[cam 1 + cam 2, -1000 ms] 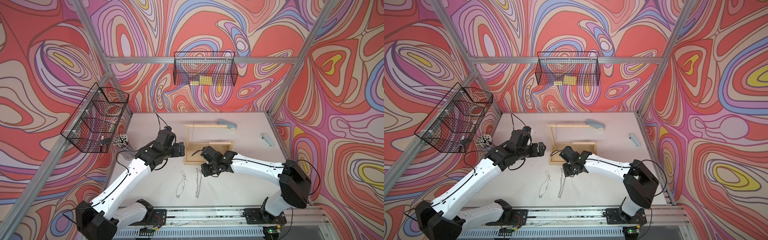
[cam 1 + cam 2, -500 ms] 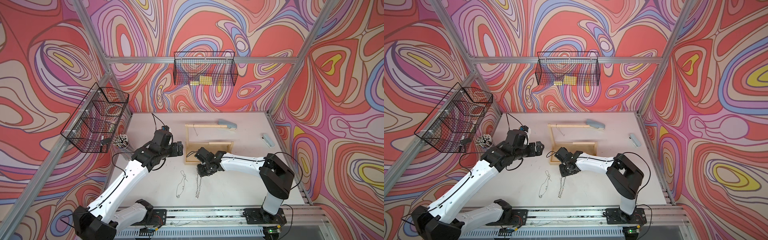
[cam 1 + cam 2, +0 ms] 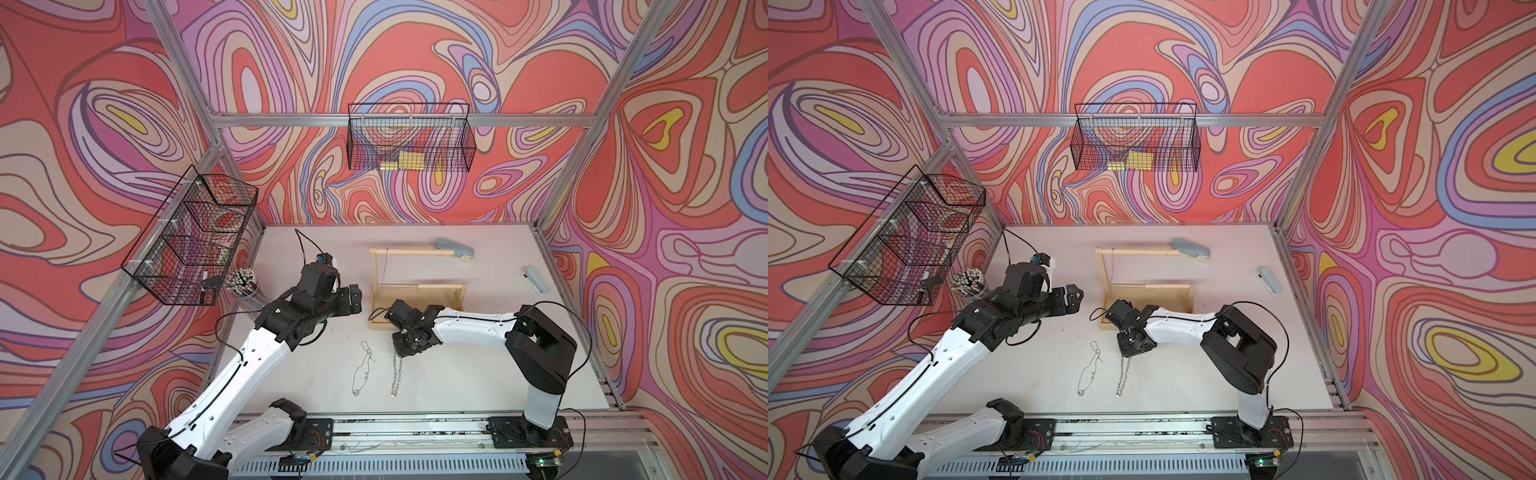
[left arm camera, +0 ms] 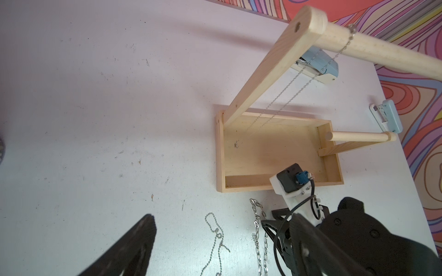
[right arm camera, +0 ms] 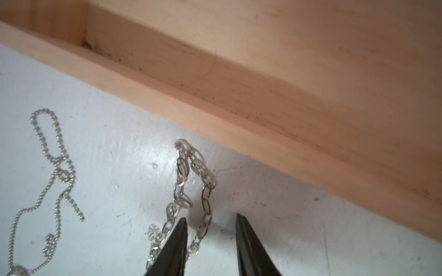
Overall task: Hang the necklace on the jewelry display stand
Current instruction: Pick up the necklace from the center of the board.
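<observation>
A silver link-chain necklace [image 3: 397,374] [image 3: 1123,376] [image 5: 205,176] lies doubled on the white table, just in front of the light wooden jewelry display stand [image 3: 415,299] [image 3: 1150,297] [image 4: 263,148]. My right gripper [image 3: 402,354] [image 3: 1128,351] [image 5: 210,217] points down at the necklace's upper end. Its jaws stand apart with one strand between them, not pinched. My left gripper [image 3: 356,300] [image 4: 222,216] hovers wide open and empty to the left of the stand. A thin chain [image 4: 299,88] hangs from the stand's top crossbar.
A ball-chain necklace [image 3: 363,368] [image 5: 57,167] lies left of the link chain. Two blue-grey staplers [image 3: 455,250] [image 3: 536,279] sit behind and right of the stand. A cup of pencils [image 3: 241,279] stands at the left edge. Black wire baskets [image 3: 191,241] [image 3: 409,143] hang on the walls.
My right gripper has moved left and down onto the link chain's upper end, and its jaws have narrowed. The left gripper shifted only slightly and stays open.
</observation>
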Robot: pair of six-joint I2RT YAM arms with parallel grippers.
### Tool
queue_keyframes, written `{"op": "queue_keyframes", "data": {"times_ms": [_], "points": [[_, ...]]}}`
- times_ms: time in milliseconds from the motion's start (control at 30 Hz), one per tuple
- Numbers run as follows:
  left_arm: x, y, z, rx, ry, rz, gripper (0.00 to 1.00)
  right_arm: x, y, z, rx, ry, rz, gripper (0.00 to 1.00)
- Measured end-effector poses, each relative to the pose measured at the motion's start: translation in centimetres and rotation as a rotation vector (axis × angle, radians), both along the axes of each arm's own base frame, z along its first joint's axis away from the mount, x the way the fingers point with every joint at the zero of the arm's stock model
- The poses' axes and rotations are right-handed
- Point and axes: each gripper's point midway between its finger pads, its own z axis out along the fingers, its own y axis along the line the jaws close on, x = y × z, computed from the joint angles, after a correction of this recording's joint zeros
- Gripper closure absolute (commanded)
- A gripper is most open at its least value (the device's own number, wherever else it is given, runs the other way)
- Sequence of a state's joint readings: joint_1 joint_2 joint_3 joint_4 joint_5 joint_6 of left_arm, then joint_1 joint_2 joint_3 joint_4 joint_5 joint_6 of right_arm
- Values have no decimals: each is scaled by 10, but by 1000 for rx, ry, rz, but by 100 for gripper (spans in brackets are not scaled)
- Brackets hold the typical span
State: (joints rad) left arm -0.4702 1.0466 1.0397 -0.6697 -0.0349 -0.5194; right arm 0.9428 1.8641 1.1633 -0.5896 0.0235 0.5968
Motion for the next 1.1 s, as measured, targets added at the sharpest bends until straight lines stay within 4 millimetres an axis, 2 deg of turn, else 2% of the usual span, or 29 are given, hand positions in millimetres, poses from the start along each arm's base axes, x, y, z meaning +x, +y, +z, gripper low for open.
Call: {"op": "queue_keyframes", "data": {"times_ms": [333, 633, 767, 967, 1033, 1100], "points": [[-1, 2, -7, 11, 13, 7, 9, -1, 9, -3, -45, -50, 27, 80], [-1, 4, -6, 14, 7, 12, 9, -1, 10, -2, -80, -73, 30, 100], [-2, 6, -1, 11, -8, 18, 9, 0, 8, 0, -94, -80, 31, 100], [-3, 13, -3, 27, -16, 42, 10, -1, -8, 2, -176, -88, 31, 100], [-3, 15, -5, 33, -13, 52, 10, -1, -13, 6, -200, -92, 32, 100], [-4, 17, -6, 37, -12, 61, 10, 2, -13, 19, -202, -109, 32, 100]]}}
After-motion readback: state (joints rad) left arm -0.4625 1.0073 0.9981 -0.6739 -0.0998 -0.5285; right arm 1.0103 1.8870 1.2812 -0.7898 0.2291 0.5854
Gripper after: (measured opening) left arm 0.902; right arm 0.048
